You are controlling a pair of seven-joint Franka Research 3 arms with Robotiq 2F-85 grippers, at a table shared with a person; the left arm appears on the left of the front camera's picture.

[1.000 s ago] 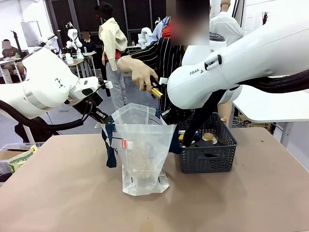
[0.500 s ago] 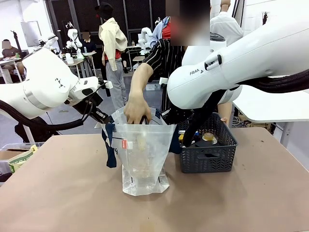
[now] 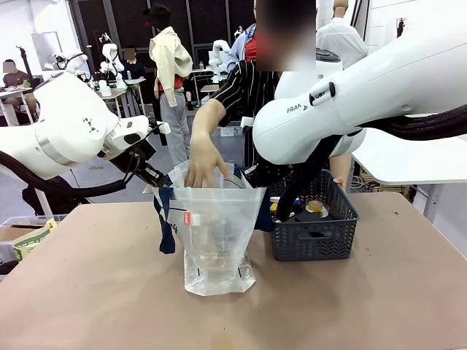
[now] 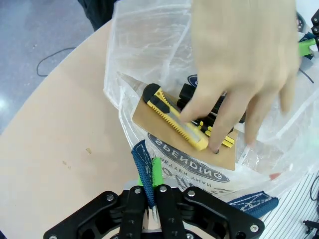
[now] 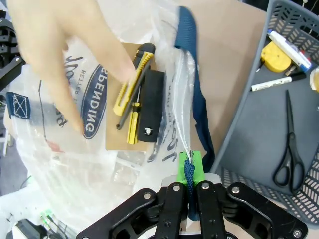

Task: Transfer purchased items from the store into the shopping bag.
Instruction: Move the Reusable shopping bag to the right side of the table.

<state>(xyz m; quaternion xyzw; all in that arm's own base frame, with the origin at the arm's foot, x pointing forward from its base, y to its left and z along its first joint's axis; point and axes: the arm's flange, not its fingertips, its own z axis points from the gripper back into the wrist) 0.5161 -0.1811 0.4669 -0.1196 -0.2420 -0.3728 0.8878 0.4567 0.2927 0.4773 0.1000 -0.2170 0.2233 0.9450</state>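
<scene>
- The shopping bag (image 3: 219, 233) stands open in the middle of the worktop (image 3: 379, 306); inside lies a brown card (image 5: 115, 138) carrying a yellow cutter (image 4: 172, 117); the person's hand (image 3: 204, 166) reaches in at the mouth.
- Our left hand (image 4: 149, 180) is clamped on one navy strap (image 4: 142, 162); our right hand (image 5: 189, 172) is clamped on the other strap (image 5: 192, 84).
- The grey basket (image 3: 314, 244) sits just right of the bag; it holds scissors (image 5: 289, 144), a marker (image 5: 271, 83), a round yellow item (image 5: 273, 56) and a tan-gold lid (image 3: 316, 208).
- Open worktop stretches in front of both.
</scene>
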